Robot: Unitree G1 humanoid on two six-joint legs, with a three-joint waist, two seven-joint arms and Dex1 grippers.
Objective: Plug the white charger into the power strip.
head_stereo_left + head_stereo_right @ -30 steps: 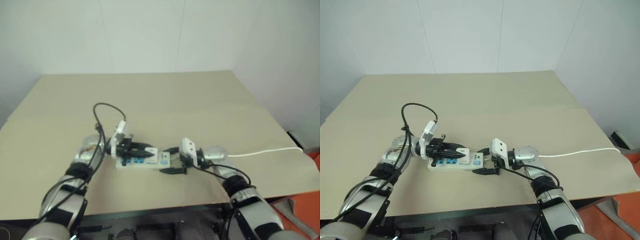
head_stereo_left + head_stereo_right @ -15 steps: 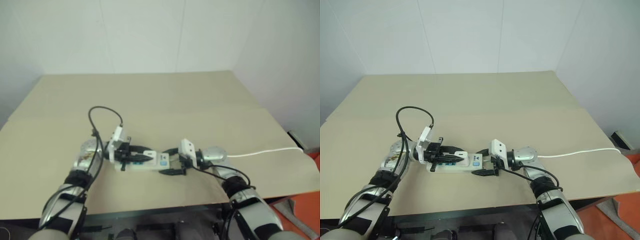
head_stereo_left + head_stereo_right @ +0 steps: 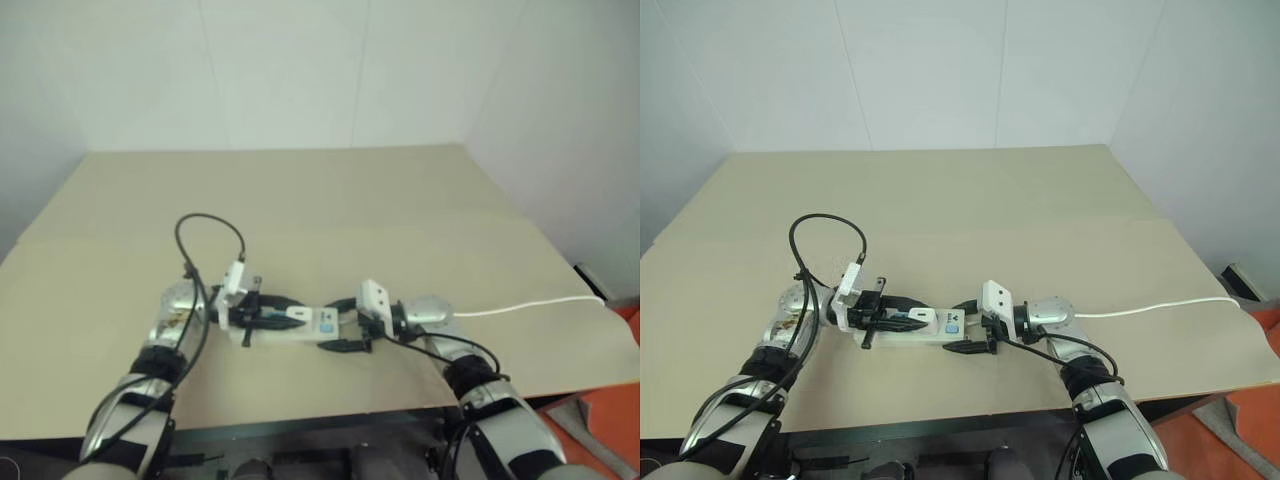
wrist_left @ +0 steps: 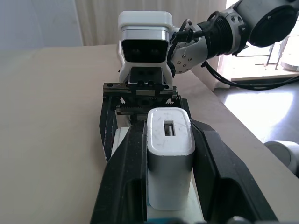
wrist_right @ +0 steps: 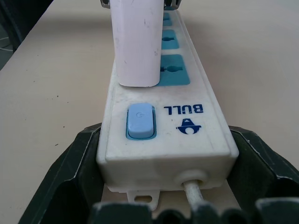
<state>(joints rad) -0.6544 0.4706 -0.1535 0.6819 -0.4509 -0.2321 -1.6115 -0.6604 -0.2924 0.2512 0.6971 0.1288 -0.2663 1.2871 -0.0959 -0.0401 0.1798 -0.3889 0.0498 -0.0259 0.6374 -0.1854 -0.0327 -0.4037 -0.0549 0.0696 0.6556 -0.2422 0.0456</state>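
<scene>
Left end effector (image 4: 170, 186) clamps the white charger (image 4: 169, 163); right end effector (image 5: 163, 186) grips the power strip (image 5: 163, 126).

One long white plastic power strip (image 3: 923, 329) lies on the table, with one small white block-shaped plastic charger (image 4: 170, 161). The strip carries one pale blue switch (image 5: 140, 120) (three blue sockets (image 5: 174, 70) visible).
</scene>
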